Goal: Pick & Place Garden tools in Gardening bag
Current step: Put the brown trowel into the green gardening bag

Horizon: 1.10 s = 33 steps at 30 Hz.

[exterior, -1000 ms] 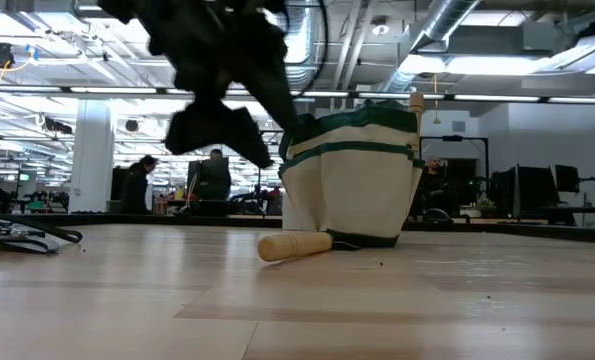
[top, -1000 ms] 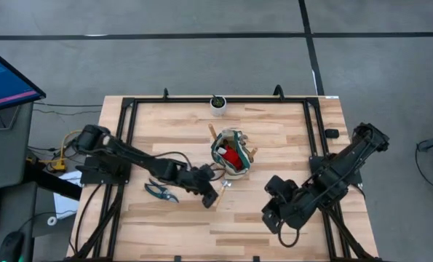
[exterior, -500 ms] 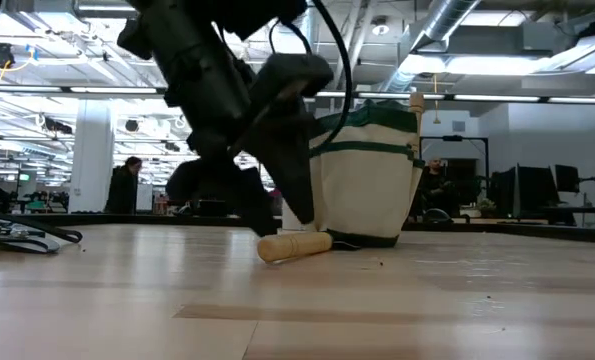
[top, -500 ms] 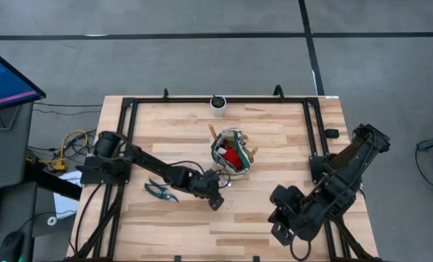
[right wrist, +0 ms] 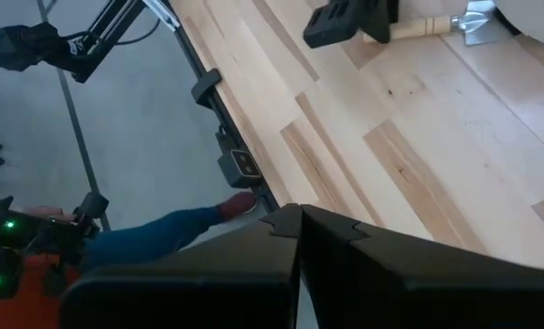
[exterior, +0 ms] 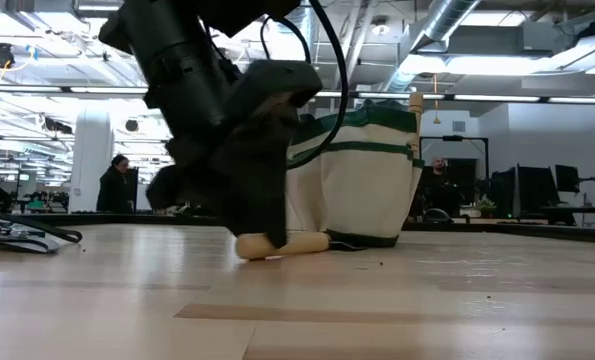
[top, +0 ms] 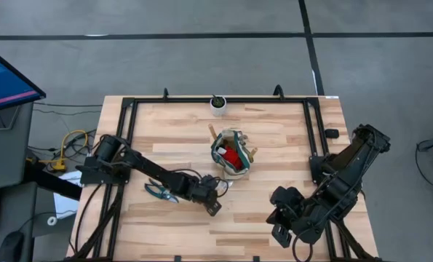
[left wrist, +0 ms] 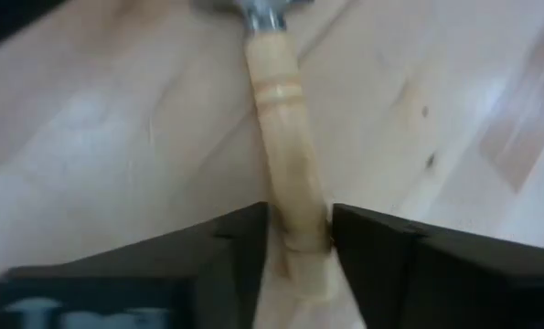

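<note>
Low in the frame's centre, the left claw [left wrist: 297,239] grips a trowel handle [left wrist: 285,155]; the right claw [top: 278,225], lower right, is closed.

The trowel [left wrist: 285,183] blade is cut off; handle end visible between fingers.

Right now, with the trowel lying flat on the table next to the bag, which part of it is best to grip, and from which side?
Probably the wooden handle, near its free end, from above. The trowel lies flat on the table with its blade end toward the gardening bag, so the free end is the clear part. The handle is round and narrow, so fingers fit across it. The left gripper straddles it exactly there.
</note>
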Available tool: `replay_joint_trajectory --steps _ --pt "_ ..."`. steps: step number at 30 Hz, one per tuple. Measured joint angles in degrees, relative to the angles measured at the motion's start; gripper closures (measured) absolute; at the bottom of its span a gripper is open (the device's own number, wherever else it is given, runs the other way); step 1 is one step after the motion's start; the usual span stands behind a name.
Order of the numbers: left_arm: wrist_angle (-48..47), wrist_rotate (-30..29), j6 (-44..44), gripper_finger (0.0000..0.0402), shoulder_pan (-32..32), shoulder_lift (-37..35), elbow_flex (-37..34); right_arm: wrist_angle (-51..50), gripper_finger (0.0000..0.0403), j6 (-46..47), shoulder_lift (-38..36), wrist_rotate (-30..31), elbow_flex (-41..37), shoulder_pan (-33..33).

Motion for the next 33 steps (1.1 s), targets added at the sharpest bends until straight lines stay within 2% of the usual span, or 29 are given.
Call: replay_joint_trajectory --steps 3,6,12,15,22,25,30,33 --pt "-2.06 2.41 0.0 0.0333 -0.19 0.0 0.0 0.02 0.0403 0.0 0.0 0.57 0.0 0.0" --pt "-2.55 5.39 0.21 0.0364 -0.23 -0.18 -0.03 0.0 0.0403 0.0 0.0 1.08 0.0 0.0" --pt "-5.32 11.1 0.03 0.0365 -0.3 -2.16 -0.25 0.0 0.0403 -0.97 0.0 1.34 0.0 -0.19" --pt "-10.51 13.33 -0.13 0.0365 -0.52 -5.79 -0.87 0.9 0.0403 -5.69 0.0 2.31 0.0 -0.65" --pt "-22.02 13.15 -1.28 0.0366 -0.75 -20.02 -0.7 11.86 0.0403 -32.5 0.0 4.37 0.0 -4.62" --pt "-24.98 12.07 -2.91 0.0366 -0.82 -26.11 -0.43 15.19 0.0399 -40.21 0.0 4.36 0.0 -7.38" --pt "-29.94 11.84 -6.71 0.0366 0.85 -32.62 -0.52 15.82 0.038 -42.47 0.0 3.83 0.0 -12.94" --pt "-31.08 13.47 -7.04 0.0366 3.0 -34.58 -0.48 15.82 0.0368 -42.5 0.0 1.16 0.0 -15.28"
